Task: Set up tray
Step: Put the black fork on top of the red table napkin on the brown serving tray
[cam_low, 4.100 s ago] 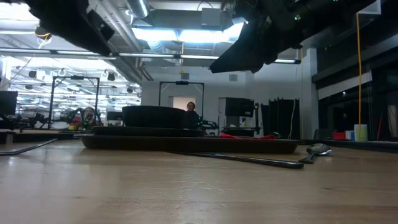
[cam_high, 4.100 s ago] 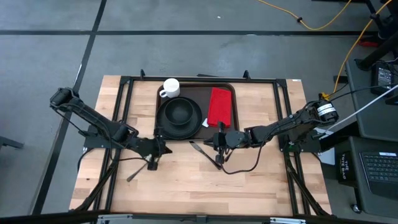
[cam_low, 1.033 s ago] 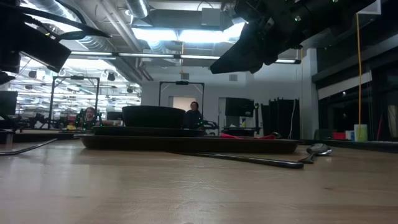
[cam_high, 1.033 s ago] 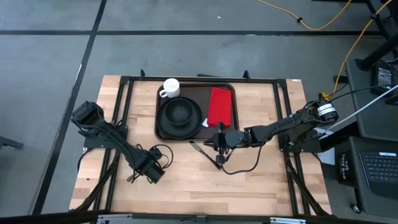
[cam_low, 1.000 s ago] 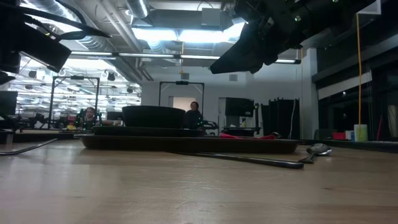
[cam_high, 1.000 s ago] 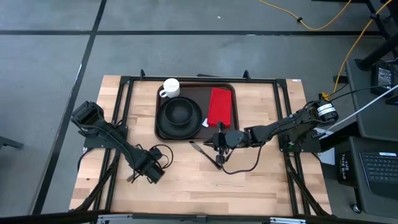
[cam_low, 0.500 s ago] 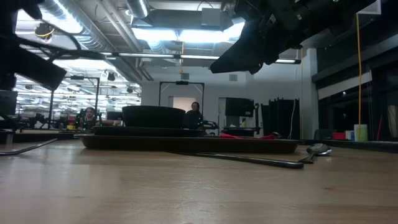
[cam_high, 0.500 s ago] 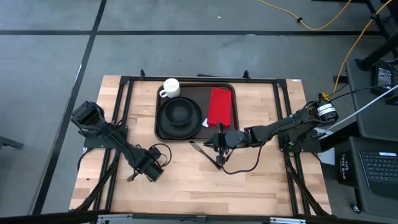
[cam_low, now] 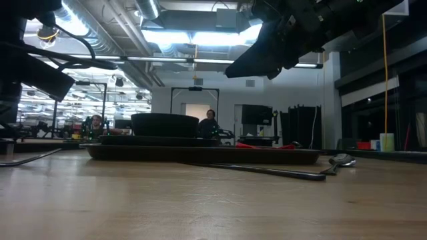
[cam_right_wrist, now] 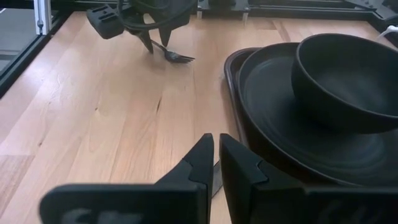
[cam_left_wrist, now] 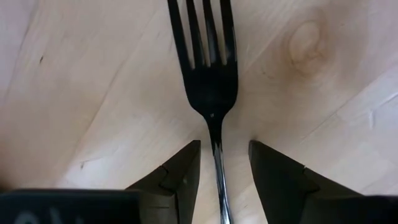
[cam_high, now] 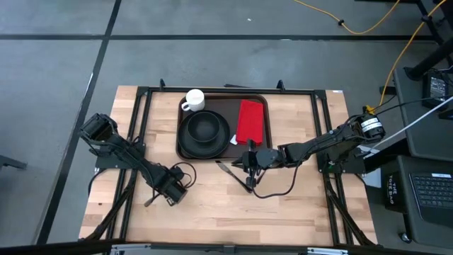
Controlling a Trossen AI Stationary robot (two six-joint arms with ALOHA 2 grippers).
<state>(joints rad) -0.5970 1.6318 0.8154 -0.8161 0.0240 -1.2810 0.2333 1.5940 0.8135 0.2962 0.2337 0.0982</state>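
The left gripper (cam_left_wrist: 219,177) sits low over the near-left part of the wooden table (cam_high: 212,205), its two dark fingers (cam_left_wrist: 180,174) parted a little with the handle of a fork (cam_left_wrist: 208,74) running straight up the gap between them. The fork's long axis lines up with the gripper's reach, tines pointing away from the wrist, so a plain squeeze should catch the handle; the fingers do not look to be touching it yet. The fork is dark, smooth metal with four slim tines, lying flat on pale, grained wood with a knot beside it.

Further in, near the table's middle, the right gripper (cam_right_wrist: 216,163) waits just off the near edge of the tray (cam_high: 260,99), its fingers almost closed with only a thin slit between them and nothing clearly held. A knife (cam_high: 228,171) and a spoon (cam_low: 339,160) lie on the wood close by it.

The tray lies beyond and to the right of the left gripper, well apart from it, at the far middle of the table. It is dark brown, glossy plastic with a raised rim. On it rest a round black plate (cam_right_wrist: 267,106) carrying a matte black bowl (cam_right_wrist: 348,74), a red napkin (cam_high: 250,119) folded to a long rectangle, and a white mug (cam_high: 194,100) at the far left corner.
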